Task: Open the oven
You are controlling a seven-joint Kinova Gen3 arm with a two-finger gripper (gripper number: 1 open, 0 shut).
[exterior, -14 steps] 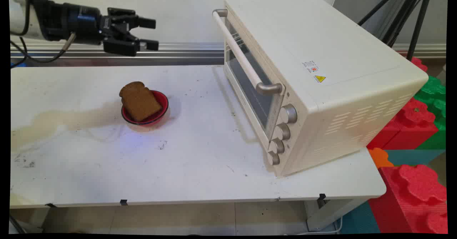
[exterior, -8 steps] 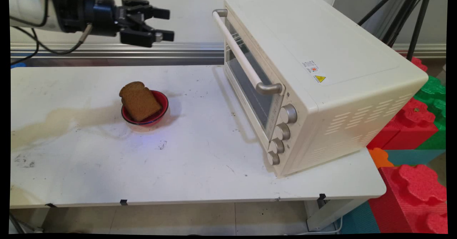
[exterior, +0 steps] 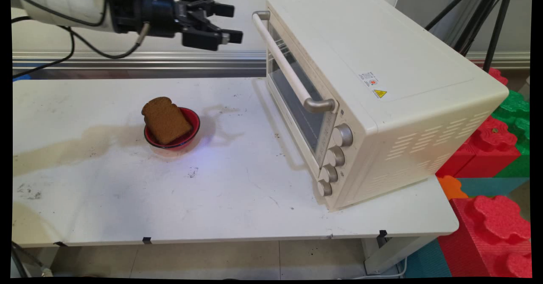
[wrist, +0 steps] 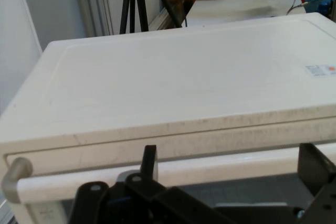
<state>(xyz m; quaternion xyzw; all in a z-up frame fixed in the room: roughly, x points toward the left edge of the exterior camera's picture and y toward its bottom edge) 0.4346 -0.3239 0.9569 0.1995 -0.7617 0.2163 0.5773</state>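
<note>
I have moved right since the earlier frames and now sit just short of the oven handle (exterior: 286, 61). My gripper (exterior: 232, 23) is spread wide, holding and touching nothing. The toaster oven (exterior: 382, 84) carries small stickers (exterior: 373, 84), one a yellow warning triangle; their text is unreadable. Bread (exterior: 166, 120) lies in the red bowl (exterior: 193, 127) on the table (exterior: 212, 190).

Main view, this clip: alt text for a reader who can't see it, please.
A black gripper, fingers open and empty, hangs level beside the far end of a cream toaster oven's door handle. On the white table, brown bread leans in a red bowl.
</note>
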